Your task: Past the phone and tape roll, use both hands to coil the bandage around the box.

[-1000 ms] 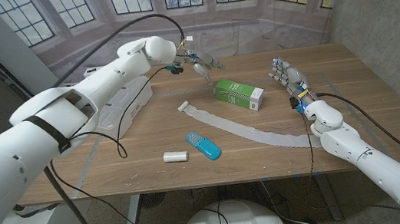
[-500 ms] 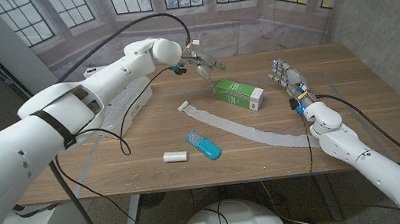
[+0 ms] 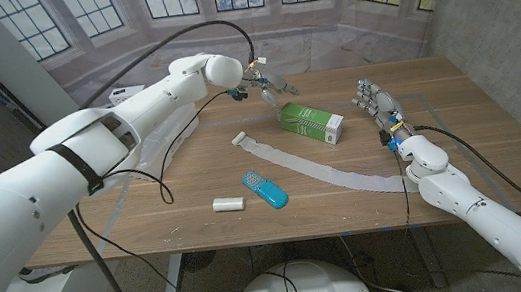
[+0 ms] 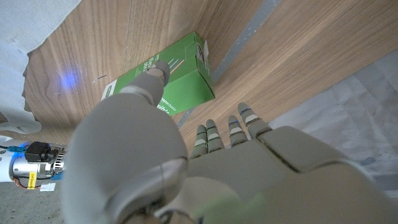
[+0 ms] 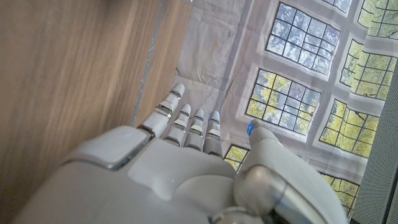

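- Box: green carton lying on its side on the surface, toward the far middle. Its long axis runs from far left to near right, and the white end panel faces near right. In the left wrist view the box lies just beyond the thumb tip.
- Bandage: a pale strip laid out flat, uncoiled. It runs from a folded end in front of the box's left end, past the near side of the box, to the near right by the right wrist. It lies near the box; whether they touch cannot be told.
- Left hand: hovers over the far side of the surface, just behind the box's left end, fingers apart and holding nothing. Compared with the earlier frames, it has edged rightward toward the box; the arm reaches further in.
- Right hand: stands to the right of the box, well apart from it, fingers straight, spread and empty. Its place matches the earlier frames.
- Phone: blue, in front of the bandage, lying at a slant.
- Tape roll: small and white, just left of the phone.
- Box, bandage, phone and tape roll lie where they lay before.
- White tray: at the far left, under the left arm.
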Robot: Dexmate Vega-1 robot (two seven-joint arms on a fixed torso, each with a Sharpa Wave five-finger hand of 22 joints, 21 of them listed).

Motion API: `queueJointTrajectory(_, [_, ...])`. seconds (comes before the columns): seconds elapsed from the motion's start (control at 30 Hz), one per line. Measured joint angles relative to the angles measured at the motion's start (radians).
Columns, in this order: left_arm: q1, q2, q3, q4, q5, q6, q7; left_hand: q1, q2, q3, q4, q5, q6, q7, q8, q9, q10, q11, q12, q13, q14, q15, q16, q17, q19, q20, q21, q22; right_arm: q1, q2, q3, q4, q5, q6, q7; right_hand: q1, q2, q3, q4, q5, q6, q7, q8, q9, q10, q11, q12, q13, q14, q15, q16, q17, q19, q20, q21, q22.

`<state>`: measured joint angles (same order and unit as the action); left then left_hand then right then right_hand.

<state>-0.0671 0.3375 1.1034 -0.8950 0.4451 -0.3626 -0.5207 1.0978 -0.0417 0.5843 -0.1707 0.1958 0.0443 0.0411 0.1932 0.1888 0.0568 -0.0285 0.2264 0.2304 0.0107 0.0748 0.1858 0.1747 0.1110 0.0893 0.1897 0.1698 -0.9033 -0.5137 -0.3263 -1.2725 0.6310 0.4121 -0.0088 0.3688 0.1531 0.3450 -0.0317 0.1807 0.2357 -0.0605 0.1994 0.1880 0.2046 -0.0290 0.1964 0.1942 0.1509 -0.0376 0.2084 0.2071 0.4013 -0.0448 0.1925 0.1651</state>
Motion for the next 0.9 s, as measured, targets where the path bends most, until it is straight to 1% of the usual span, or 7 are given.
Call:
queueJointTrajectory(0.13, [0.001, -0.008, 0.007, 0.008, 0.007, -0.002, 0.007, 0.000, 0.000, 0.000, 0.000, 0.000, 0.000, 0.000, 0.000, 0.000, 0.000, 0.000, 0.000, 0.000, 0.000, 0.000, 0.000, 0.000, 0.000, 0.000, 0.000, 0.000, -0.001, -0.002, 0.001, 0.000, 0.002, 0.000, 0.002, -0.004, 0.004, 0.000, 0.000, 0.000, 0.000, 0.000, 0.000, 0.000, 0.000, 0.000, 0.000, 0.000, 0.000, 0.000, 0.000, 0.000, 0.000, 0.000, 0.000, 0.000])
queueJointTrajectory(0.17, [0.002, -0.011, 0.010, 0.011, 0.009, -0.002, 0.010, 0.000, 0.000, 0.000, 0.000, 0.000, 0.000, 0.000, 0.000, 0.000, 0.000, 0.000, 0.000, 0.003, 0.000, 0.000, 0.000, 0.000, 0.002, -0.002, 0.005, 0.000, -0.001, -0.002, 0.001, 0.000, 0.002, 0.000, 0.003, -0.004, 0.004, -0.003, -0.003, 0.000, 0.000, 0.000, 0.000, 0.000, 0.000, 0.000, 0.000, 0.000, 0.000, 0.000, 0.000, 0.000, 0.000, 0.000, 0.000, 0.000])
queueJointTrajectory(0.3, [0.002, -0.017, 0.019, 0.016, 0.009, -0.002, 0.010, 0.000, 0.000, 0.000, 0.000, 0.000, 0.000, 0.000, 0.000, 0.000, 0.000, 0.000, 0.000, 0.005, 0.000, 0.000, 0.000, 0.000, 0.005, -0.005, 0.008, 0.000, -0.001, -0.002, 0.001, 0.000, 0.003, 0.000, 0.008, -0.004, 0.004, 0.000, -0.006, 0.000, 0.000, 0.000, 0.000, 0.000, 0.000, 0.000, 0.000, 0.000, 0.000, 0.000, 0.000, 0.000, 0.000, 0.000, 0.000, 0.000])
queueJointTrajectory(0.33, [0.002, -0.018, 0.020, 0.017, 0.026, -0.003, 0.027, 0.000, 0.000, 0.000, 0.000, 0.000, 0.000, 0.000, 0.000, 0.000, 0.000, 0.000, 0.000, 0.005, 0.000, 0.000, 0.000, 0.000, 0.005, -0.005, 0.008, 0.001, 0.001, -0.003, 0.001, 0.005, 0.004, -0.001, 0.009, -0.004, 0.004, 0.000, -0.006, 0.000, 0.000, 0.000, 0.000, 0.000, 0.000, 0.000, 0.000, 0.000, 0.000, 0.000, 0.000, 0.000, 0.000, 0.000, 0.000, 0.000])
queueJointTrajectory(0.5, [0.002, -0.026, 0.030, 0.025, 0.042, -0.003, 0.046, 0.005, 0.005, -0.003, 0.003, 0.000, 0.000, 0.000, 0.000, 0.000, 0.000, 0.000, 0.006, 0.009, 0.004, -0.004, 0.000, 0.000, 0.005, -0.005, 0.008, 0.005, 0.006, -0.003, 0.001, 0.016, 0.006, -0.001, 0.015, -0.004, 0.004, 0.000, -0.006, 0.000, 0.000, 0.000, 0.000, 0.000, 0.000, 0.000, 0.000, 0.000, 0.000, 0.000, 0.000, 0.000, 0.000, 0.000, 0.000, 0.000])
queueJointTrajectory(0.87, [-0.016, -0.069, 0.061, 0.101, 0.061, -0.019, 0.079, 0.011, 0.011, -0.004, 0.004, 0.000, 0.005, 0.003, 0.000, 0.000, 0.000, 0.000, 0.015, 0.014, 0.007, -0.007, 0.000, 0.000, 0.005, -0.005, 0.008, 0.005, 0.016, 0.002, 0.000, 0.040, 0.013, -0.002, 0.031, -0.004, 0.004, 0.000, -0.006, 0.000, 0.000, 0.000, -0.003, 0.000, 0.000, 0.000, 0.000, 0.000, 0.000, 0.000, 0.000, 0.000, 0.000, 0.000, 0.000, 0.000])
queueJointTrajectory(0.9, [-0.018, -0.076, 0.064, 0.112, 0.061, -0.019, 0.079, 0.011, 0.011, -0.004, 0.004, 0.000, 0.008, 0.000, 0.005, 0.000, 0.000, 0.000, 0.015, 0.014, 0.007, -0.007, 0.000, 0.000, 0.005, -0.005, 0.008, 0.005, 0.016, 0.002, 0.000, 0.040, 0.013, -0.002, 0.032, -0.004, 0.004, 0.000, -0.006, 0.000, 0.000, 0.000, -0.003, 0.000, 0.000, 0.000, 0.000, 0.000, 0.000, 0.000, 0.000, 0.000, 0.000, 0.000, 0.000, 0.000])
